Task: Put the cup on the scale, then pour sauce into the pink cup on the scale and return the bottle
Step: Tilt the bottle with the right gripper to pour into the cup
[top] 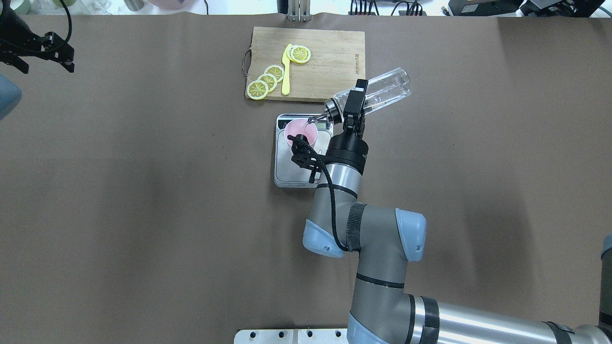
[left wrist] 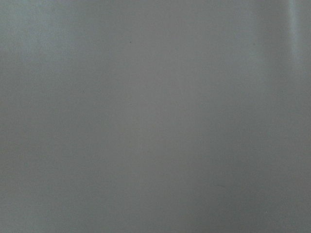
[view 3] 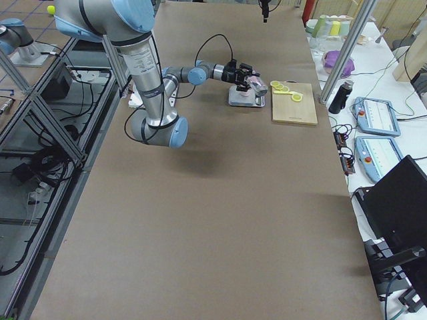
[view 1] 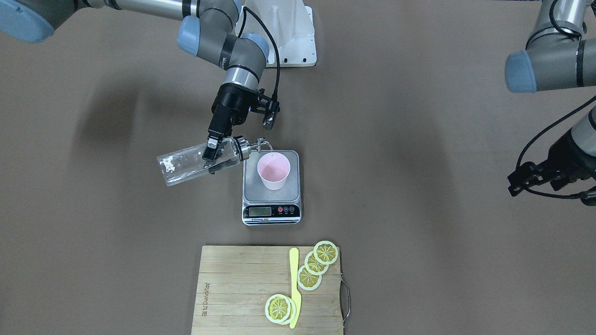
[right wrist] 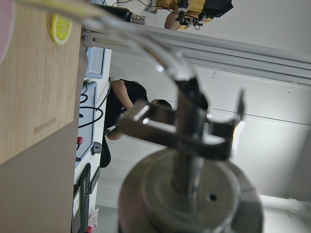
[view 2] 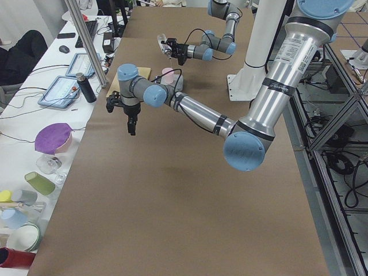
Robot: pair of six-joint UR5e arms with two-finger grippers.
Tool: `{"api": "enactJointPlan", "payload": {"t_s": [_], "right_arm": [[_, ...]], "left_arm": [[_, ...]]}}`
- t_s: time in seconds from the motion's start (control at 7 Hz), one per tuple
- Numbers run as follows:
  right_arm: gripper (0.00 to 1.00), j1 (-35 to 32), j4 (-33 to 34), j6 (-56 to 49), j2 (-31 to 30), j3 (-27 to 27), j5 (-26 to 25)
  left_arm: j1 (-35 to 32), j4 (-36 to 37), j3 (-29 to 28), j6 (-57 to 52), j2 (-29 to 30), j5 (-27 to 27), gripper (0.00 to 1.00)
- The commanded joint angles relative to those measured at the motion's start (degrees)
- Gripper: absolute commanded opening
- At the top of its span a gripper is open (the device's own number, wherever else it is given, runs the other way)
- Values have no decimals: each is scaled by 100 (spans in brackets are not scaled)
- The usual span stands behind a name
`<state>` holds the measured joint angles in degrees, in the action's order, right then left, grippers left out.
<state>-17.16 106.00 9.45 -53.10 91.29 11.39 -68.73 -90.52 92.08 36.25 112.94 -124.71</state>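
The pale pink cup (view 1: 274,171) stands upright on the steel platform of the scale (view 1: 272,211). My right gripper (view 1: 212,156) is shut on the clear glass bottle (view 1: 186,163) and holds it tilted on its side, beside the scale. The metal pourer cap (view 1: 247,146) points at the cup, and a thin clear stream of sauce runs from the spout into it. The overhead view shows the bottle (top: 382,91) with its spout over the cup's rim (top: 299,131). My left gripper (view 2: 131,129) hangs above the table far from the scale; it is open.
A bamboo cutting board (view 1: 233,288) lies beyond the scale, with lemon slices (view 1: 316,265) and a yellow knife (view 1: 294,288) on it. Brown table surface lies all around the scale. The left wrist view shows only grey surface.
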Motion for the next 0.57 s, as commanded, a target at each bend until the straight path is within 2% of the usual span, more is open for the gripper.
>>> {"api": "enactJointPlan", "payload": {"t_s": [0.0,0.43], "right_arm": [[0,-68,-18,-22,1,-225,-172],[0,-112,-193,91,27,-287,-111]], "left_arm": [[0,-245,-129,-4,-95,-1,98],[0,-343,-164,5,-131,-1,98]]}}
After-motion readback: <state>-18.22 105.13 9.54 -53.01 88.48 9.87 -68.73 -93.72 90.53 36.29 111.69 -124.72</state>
